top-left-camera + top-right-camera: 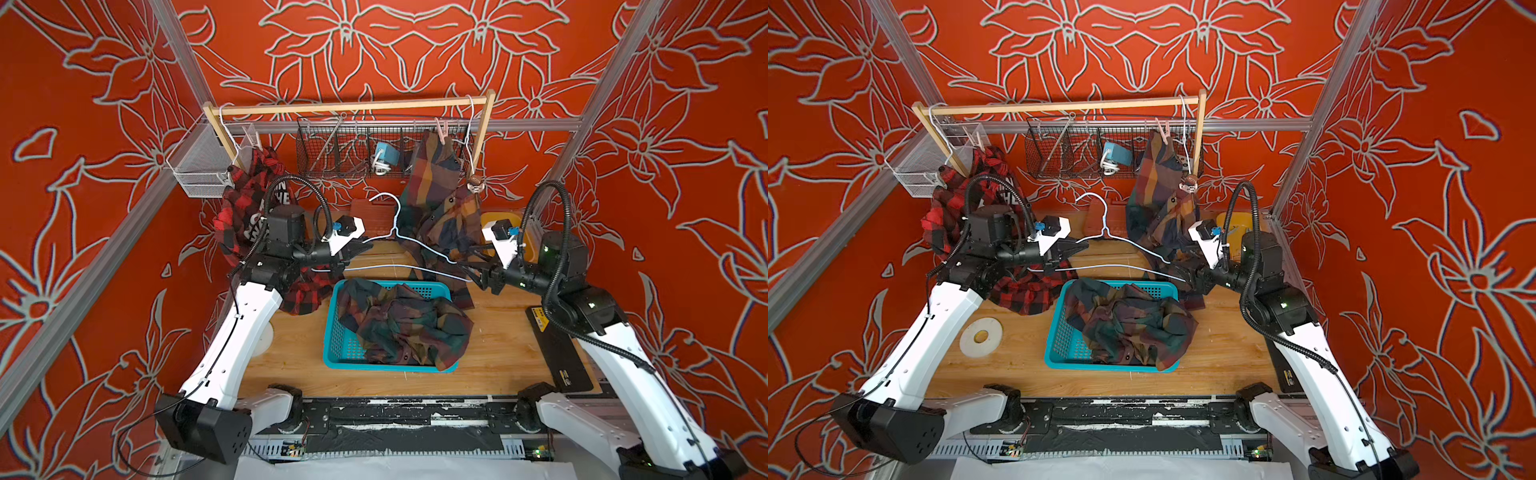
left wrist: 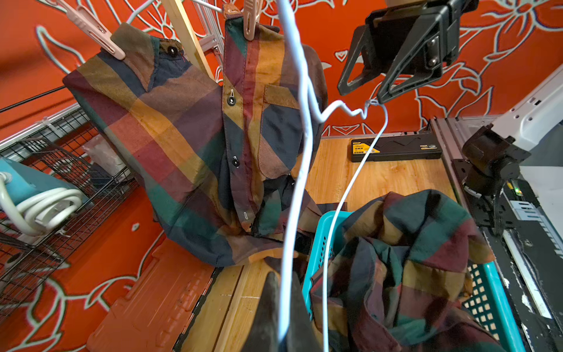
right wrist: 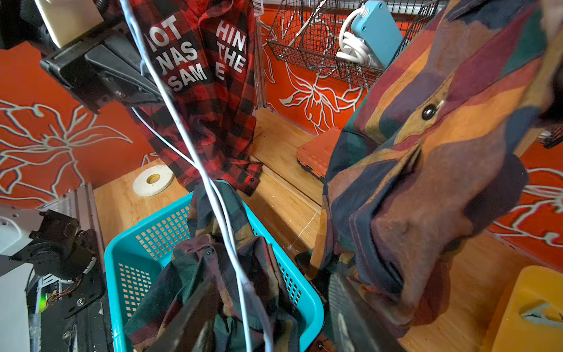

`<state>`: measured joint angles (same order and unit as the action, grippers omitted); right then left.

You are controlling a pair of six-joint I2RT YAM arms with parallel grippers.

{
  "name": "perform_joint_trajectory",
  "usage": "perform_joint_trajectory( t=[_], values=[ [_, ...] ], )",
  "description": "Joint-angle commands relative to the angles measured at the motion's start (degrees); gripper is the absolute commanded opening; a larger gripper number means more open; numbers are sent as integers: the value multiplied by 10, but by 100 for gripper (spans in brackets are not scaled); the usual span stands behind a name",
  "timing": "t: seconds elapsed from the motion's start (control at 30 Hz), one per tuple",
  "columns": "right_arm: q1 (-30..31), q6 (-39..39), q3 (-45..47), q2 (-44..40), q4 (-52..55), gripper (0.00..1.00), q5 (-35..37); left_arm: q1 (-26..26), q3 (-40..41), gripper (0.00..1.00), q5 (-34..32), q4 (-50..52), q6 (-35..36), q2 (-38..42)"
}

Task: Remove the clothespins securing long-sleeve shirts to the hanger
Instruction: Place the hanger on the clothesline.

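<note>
Three shirts: the red shirt (image 1: 245,199), in red-and-black check, hangs far left, a plaid shirt (image 1: 436,178) hangs far right, and a second plaid (image 1: 399,328) lies bunched in the one teal basket (image 1: 332,332) at near centre. There are three white wire hangers. A left hanger (image 1: 227,129) and a right hanger (image 1: 472,124) hook on the wooden rail (image 1: 353,107) and carry the hung shirts, while the bare hanger (image 2: 307,134) is in the air between the arms, over the basket's far edge. The left gripper (image 1: 365,248) is pinched tight on its left end. The right gripper (image 1: 467,272) has its jaws apart, with the hanger's right end running between the fingers. Four pins can be counted. Two pink pins (image 2: 94,33) (image 2: 251,21) clip the hung plaid shirt at its top, a third pin (image 1: 980,139) sits at the top of the red shirt, and a pale pin (image 3: 540,314) lies in the yellow tray (image 3: 518,304) at right. There is one tape roll (image 1: 980,336) near left. White block letters on the red shirt, cut off by folds, read "OT", "NAS", "SAM" and "HIN", "THE", "E". The black case (image 2: 396,149) at right has a yellow label too small to read.
</note>
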<state>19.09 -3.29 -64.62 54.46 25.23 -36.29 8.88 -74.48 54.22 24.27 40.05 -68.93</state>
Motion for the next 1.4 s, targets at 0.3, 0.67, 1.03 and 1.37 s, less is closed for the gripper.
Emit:
perform_joint_trajectory(
  t=[0.3,0.67,1.03,1.37],
  values=[
    [-9,40,42,16,-89,54,-97,-12,-7,0,60,-30,-10,11],
    [-9,72,46,9,-111,0,-128,-13,9,0,57,-74,-41,18],
    [-9,117,-4,-21,-60,0,-66,-14,48,82,-41,-178,-115,58],
    [-7,136,-72,-21,8,0,63,-14,165,89,-168,-387,-210,140]
  ],
)
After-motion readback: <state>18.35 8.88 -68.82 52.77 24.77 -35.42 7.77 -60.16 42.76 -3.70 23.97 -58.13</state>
